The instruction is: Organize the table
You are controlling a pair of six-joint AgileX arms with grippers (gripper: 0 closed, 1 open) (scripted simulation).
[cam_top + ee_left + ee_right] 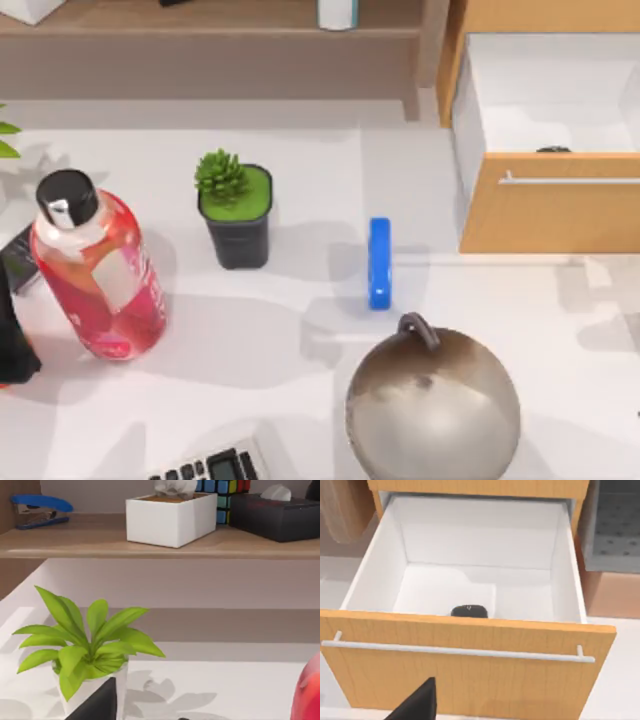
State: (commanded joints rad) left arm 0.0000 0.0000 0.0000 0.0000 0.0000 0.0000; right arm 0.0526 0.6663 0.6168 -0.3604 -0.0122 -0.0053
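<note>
Tabletop (300, 420): broad, pale, spanning the top view. Left to right: red bottle (98, 275), black-capped; black pot (237, 228) holding green succulent (222, 177); blue bar (379, 263); open drawer (470, 675) containing small dark object (469, 611). Tool states: blue stapler closed.

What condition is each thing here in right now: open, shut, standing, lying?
Drawer: pulled open, a small dark object inside.
Red bottle: black cap on, upright.
Small potted plant: upright on the table.
Blue bar: lying on the table.
Leafy plant: upright.
Blue stapler: closed, on the shelf.
</note>
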